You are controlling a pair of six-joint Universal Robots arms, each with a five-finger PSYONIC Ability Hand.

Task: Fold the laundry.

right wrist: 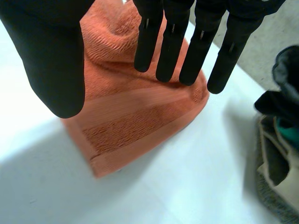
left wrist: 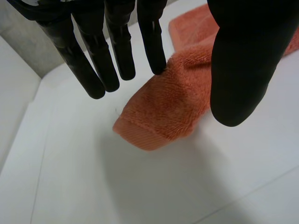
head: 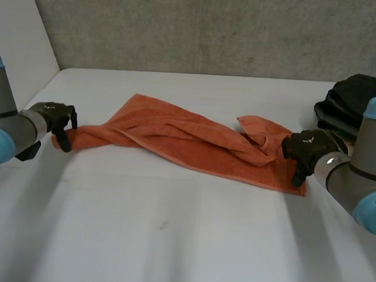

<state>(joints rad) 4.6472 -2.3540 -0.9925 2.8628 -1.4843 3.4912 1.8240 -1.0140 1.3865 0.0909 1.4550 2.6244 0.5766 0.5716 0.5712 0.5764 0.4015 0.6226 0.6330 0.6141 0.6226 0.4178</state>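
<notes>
At both ends of the orange terry towel (head: 188,144), left robot hand (head: 52,117) and right robot hand (head: 309,147) stand wide; pinching the ends seems next.

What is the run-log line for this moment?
orange towel crumpled; left hand open at its left end; right hand open at its right corner

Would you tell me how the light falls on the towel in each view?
Head view: even light, a thin shadow along the near edge of the orange towel, no glare. Left wrist view: towel end at the left hand is evenly lit. Right wrist view: the white table is bright beside the towel corner.
</notes>
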